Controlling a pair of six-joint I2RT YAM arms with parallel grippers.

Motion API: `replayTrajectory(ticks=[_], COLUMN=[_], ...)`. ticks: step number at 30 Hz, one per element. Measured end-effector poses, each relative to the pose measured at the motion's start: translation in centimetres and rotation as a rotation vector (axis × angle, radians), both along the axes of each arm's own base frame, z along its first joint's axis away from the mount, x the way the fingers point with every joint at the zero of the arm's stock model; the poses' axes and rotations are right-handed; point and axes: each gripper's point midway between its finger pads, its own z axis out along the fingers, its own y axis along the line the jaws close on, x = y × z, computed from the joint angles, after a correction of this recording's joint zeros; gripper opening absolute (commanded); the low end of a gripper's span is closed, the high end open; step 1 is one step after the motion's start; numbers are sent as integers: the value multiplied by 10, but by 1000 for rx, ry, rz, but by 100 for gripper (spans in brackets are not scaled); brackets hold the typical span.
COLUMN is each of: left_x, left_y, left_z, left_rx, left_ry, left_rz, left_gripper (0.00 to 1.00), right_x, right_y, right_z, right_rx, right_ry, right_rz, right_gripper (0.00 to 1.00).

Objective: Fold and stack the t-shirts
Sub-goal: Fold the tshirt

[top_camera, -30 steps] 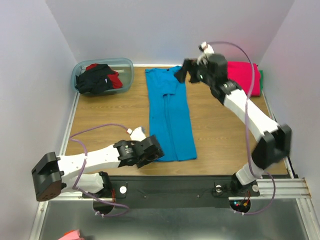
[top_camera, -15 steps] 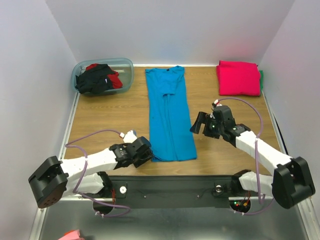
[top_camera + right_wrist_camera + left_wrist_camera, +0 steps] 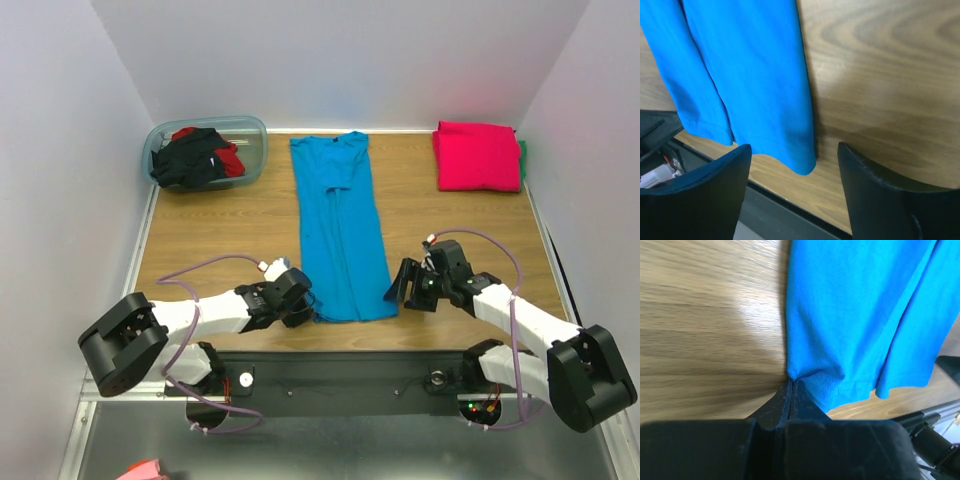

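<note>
Left pincer [image 3: 791, 386] is clamping shut on the near-left hem corner of the turquoise shirt [image 3: 860, 315]. The cloth is puckering right at the tips. How much fabric is sitting between the fingers is hidden.

From above, the left pincer [image 3: 312, 308] is mostly covered by its own wrist, so only the wrist camera is showing the pinch.

Right pincer [image 3: 794, 150] is standing wide, fingers [image 3: 875, 190] flanking the shirt's near-right corner. Whether they are touching cloth or wood I can't tell. In the top view the right pincer [image 3: 400, 290] is sitting just beside that corner, tips hard to make out.

The turquoise shirt [image 3: 340, 225] is lying flat as a long narrow strip down the middle of the tabletop [image 3: 220, 230], collar far, hem near.

Only the overhead is showing the rest:
- A folded pink shirt [image 3: 478, 155] is sitting at the far right, with a sliver of green cloth [image 3: 522, 152] peeking out beside it.
- The tub [image 3: 256, 140] is sitting at the far left, holding a crumpled black shirt [image 3: 188, 162] and a red shirt [image 3: 232, 162]. How many garments are in it is unclear.
</note>
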Motion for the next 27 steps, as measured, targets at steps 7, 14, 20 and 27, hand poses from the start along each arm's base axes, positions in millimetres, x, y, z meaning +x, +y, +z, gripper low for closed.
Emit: replayTrajectory(ticks=[7, 14, 20, 27], left_x=[-10, -18, -32, -63], left_y=[-3, -3, -10, -21], left_z=[0, 1, 1, 6], left_rx=[-13, -16, -17, -39], left_ry=[-13, -21, -20, -5], left_rz=[-41, -66, -116, -197], left_gripper=[0, 0, 0, 0], right_x=[-14, -14, -22, -36], right_y=[1, 2, 8, 4], right_z=[-9, -17, -21, 10], right_rx=[12, -3, -7, 46], right_ry=[52, 80, 101, 15], right_rz=[11, 9, 27, 9], right_gripper=[58, 27, 1, 0])
